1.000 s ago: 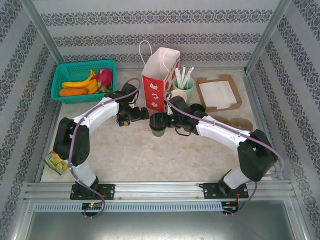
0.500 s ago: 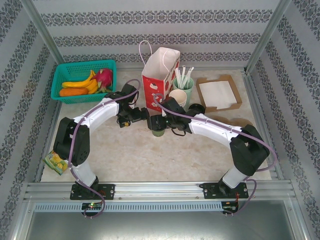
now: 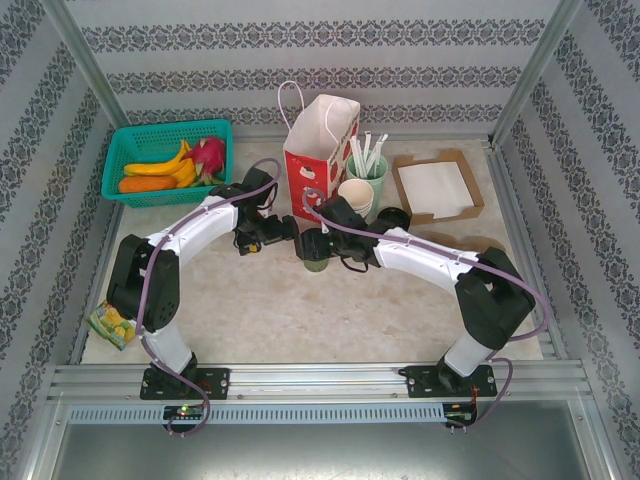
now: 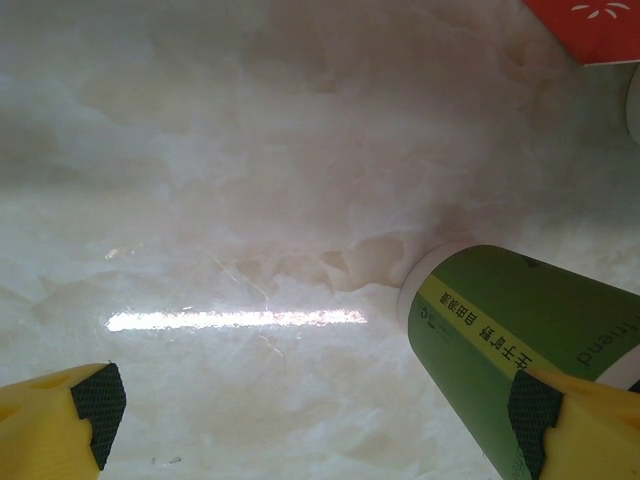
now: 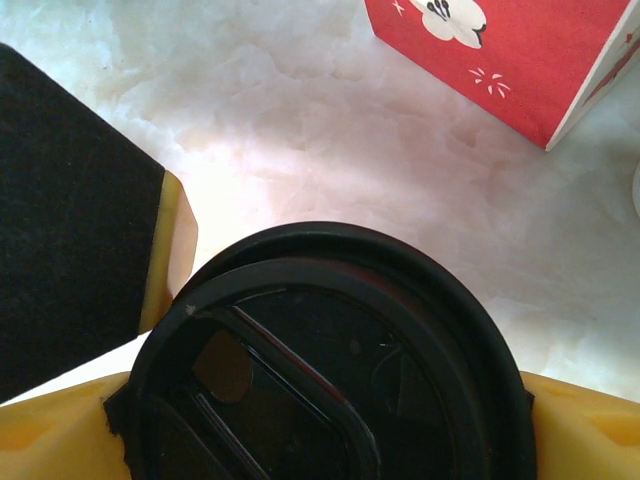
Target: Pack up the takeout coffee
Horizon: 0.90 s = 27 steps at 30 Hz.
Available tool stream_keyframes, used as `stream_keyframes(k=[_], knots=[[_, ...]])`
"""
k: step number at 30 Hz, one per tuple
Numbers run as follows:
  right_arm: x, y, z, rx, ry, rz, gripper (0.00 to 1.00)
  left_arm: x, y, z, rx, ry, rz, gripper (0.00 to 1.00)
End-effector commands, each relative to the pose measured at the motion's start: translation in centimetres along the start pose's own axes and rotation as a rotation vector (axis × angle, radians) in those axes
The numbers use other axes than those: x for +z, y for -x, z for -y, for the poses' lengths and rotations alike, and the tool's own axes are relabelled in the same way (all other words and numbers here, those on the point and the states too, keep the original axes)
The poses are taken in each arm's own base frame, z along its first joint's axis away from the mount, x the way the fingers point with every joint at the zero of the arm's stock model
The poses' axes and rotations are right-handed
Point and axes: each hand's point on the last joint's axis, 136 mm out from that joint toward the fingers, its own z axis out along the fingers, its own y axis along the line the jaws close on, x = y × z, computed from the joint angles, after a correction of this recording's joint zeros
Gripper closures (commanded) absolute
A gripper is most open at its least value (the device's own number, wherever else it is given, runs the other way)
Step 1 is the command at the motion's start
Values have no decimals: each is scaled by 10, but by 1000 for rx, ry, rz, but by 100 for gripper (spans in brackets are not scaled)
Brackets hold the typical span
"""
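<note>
Seen from the top external camera, the takeout coffee (image 3: 316, 263), a small green cup under a black lid, stands upright on the marble-look table (image 3: 300, 310) just in front of the red paper bag (image 3: 312, 170), on the side nearer the arms. The right gripper (image 3: 318, 246) sits over the cup, and the left gripper (image 3: 283, 232) hangs near the bag's front left corner, just left of the cup. A teal basket (image 3: 130, 145) of fruit lies well left of the bag; a mint-green cup with white straws (image 3: 372, 178), a stack of paper cups (image 3: 355, 195) and a cardboard tray (image 3: 437, 185) stand to the bag's right. On the left wrist camera, the left gripper (image 4: 315, 410) has its fingers spread wide over bare table with nothing between them, while the cup (image 4: 510, 320), its olive wall crossed by a lime printed band, leans into view against the right-hand finger, below the bag's red corner (image 4: 590, 25). On the right wrist camera, the black lid (image 5: 330, 370) lies between the yellow fingers of the right gripper (image 5: 325, 440), which flank it on both sides; whether they press on it cannot be told. The bag (image 5: 500, 50) stands close beyond the lid.
</note>
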Motion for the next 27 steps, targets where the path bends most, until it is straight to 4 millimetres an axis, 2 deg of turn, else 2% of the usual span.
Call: stream_keyframes(k=[1,4,9,13,20,27], knots=[[25,-71,34,-3,-119,-216,20,8,-5,-4,-10,8,-25,0],[20,-68,30,-5,-104,-206,25,6,-5,-3,-9,3,-17,0],[2,-54,21,-20,-91,-173,26,-2,1,1,1,-18,24,0],[-16,-56,29,-27,-125,-175,26,-9,4,5,10,-45,66,0],[-47,-67,64,15,-195,-169,27,-19,11,11,23,-82,126,0],[-72,-69,124,212,-261,-112,28,-33,17,17,36,-127,197,0]])
